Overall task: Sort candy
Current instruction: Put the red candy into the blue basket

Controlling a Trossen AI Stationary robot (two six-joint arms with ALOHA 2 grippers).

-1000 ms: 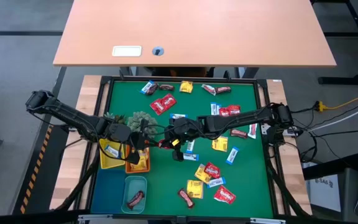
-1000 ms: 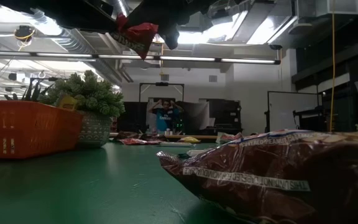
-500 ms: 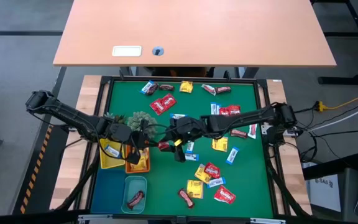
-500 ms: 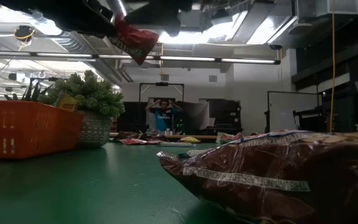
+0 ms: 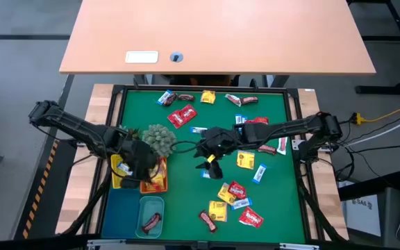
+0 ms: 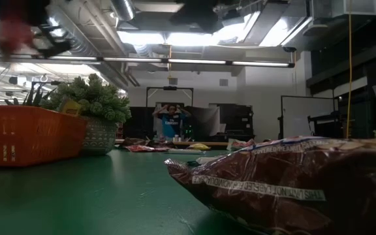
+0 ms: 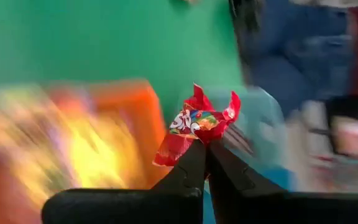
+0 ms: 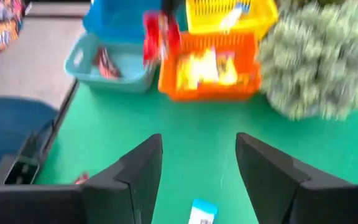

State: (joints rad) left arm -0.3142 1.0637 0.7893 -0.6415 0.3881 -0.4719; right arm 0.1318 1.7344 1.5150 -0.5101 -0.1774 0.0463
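Your left gripper [image 7: 205, 146] pinches one red candy [image 7: 194, 127] above the orange tray [image 5: 155, 182]; your right gripper [image 8: 197, 165] hangs spread, empty, mid-table.

Bare green mat [image 5: 179, 194] lies open between trays [image 5: 151, 182] and candy [image 5: 231, 194]

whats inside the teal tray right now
One dark brown bar lies inside the teal tray; the rest of its floor shows bare. The high view shows the whole tray uncovered.
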